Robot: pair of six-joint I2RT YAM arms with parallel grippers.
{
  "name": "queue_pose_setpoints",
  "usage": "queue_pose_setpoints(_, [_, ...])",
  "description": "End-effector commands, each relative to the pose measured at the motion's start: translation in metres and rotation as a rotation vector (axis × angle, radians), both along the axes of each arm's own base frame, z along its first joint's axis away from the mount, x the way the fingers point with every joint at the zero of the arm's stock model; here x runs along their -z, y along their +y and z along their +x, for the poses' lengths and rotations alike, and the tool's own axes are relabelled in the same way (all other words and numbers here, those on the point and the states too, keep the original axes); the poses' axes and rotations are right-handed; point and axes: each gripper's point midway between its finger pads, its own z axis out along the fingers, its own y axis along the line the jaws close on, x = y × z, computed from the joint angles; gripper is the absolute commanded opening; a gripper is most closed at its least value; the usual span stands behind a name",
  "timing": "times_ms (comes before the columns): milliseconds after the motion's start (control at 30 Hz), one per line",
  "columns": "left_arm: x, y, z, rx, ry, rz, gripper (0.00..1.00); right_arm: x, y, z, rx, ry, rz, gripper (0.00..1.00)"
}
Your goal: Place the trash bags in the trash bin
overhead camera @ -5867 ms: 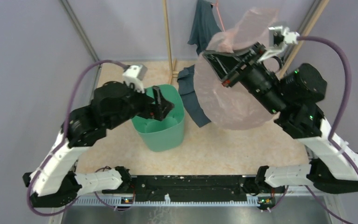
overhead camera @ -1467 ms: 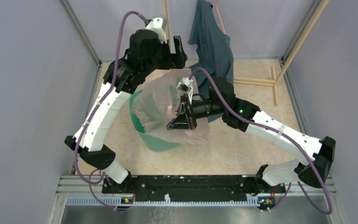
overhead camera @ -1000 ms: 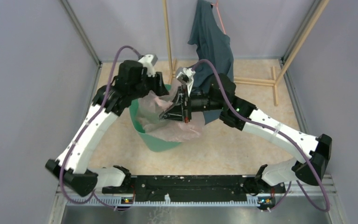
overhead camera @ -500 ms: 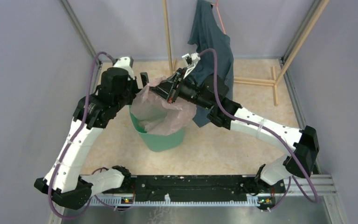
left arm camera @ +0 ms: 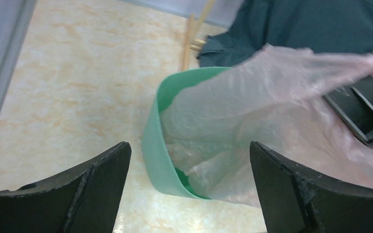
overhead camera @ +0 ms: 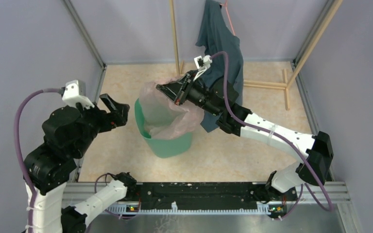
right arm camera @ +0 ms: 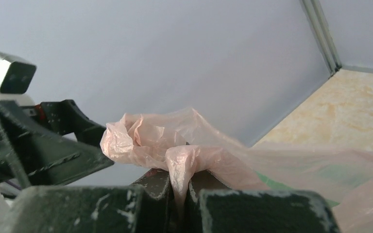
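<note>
Pinches pink bag (overhead camera: 167, 114) tight in right claw (overhead camera: 161, 88), over far rim of green bin (overhead camera: 167, 143). Holds left claw (overhead camera: 119, 112) wide open, beside bin, apart from bag.

The bin (overhead camera: 167, 145) is mostly in view from above. The pink bag (overhead camera: 167, 116) fills its mouth and stretches up to the right gripper (overhead camera: 161, 89), which hangs over the far rim, clamped on the film. The right arm (overhead camera: 272, 133) slants across the space to the bin's right. The left gripper (overhead camera: 116, 108), spread wide, sits left of the bin with bare desk (overhead camera: 121, 145) between them. Behind the bin, a hanging garment (overhead camera: 221, 41) and a wooden pole (overhead camera: 175, 34) crowd the back.
</note>
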Motion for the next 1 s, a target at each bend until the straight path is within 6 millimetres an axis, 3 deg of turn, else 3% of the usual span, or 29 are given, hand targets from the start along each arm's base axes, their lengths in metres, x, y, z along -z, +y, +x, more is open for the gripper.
queue_pose_setpoints(0, [-0.006,-0.041,-0.015,0.261,-0.039,-0.046,0.98,-0.008,-0.004,0.013,0.068,0.051,0.036,0.00])
queue_pose_setpoints(133, [-0.014,-0.114,-0.060,0.776,-0.154,-0.164,0.98,-0.009,-0.002,0.022,0.100,0.099,0.051,0.00])
queue_pose_setpoints(233, [-0.002,-0.139,-0.072,0.951,-0.143,-0.229,0.98,-0.013,0.004,0.021,0.078,0.108,0.064,0.00])
queue_pose_setpoints(400, [0.025,-0.158,-0.053,0.990,-0.118,-0.268,0.98,-0.018,0.010,0.019,0.048,0.109,0.079,0.00])
queue_pose_setpoints(600, [0.059,-0.161,-0.020,0.890,-0.023,-0.235,0.95,-0.018,0.011,0.018,0.041,0.112,0.085,0.00])
queue_pose_setpoints(733, [0.082,-0.150,0.006,0.719,0.060,-0.214,0.74,-0.018,0.012,0.019,0.040,0.110,0.090,0.00])
queue_pose_setpoints(833, [0.106,-0.139,0.022,0.597,0.154,-0.185,0.41,-0.019,0.015,0.016,0.018,0.103,0.095,0.00])
queue_pose_setpoints(867, [0.116,-0.131,0.027,0.534,0.190,-0.161,0.25,-0.018,0.016,0.016,0.013,0.103,0.091,0.00])
queue_pose_setpoints(900, [0.127,-0.115,0.037,0.424,0.224,-0.120,0.16,-0.016,0.017,0.016,0.011,0.101,0.085,0.00])
queue_pose_setpoints(967, [0.144,-0.090,0.042,0.279,0.277,-0.048,0.10,-0.010,0.017,0.015,0.009,0.104,0.071,0.00])
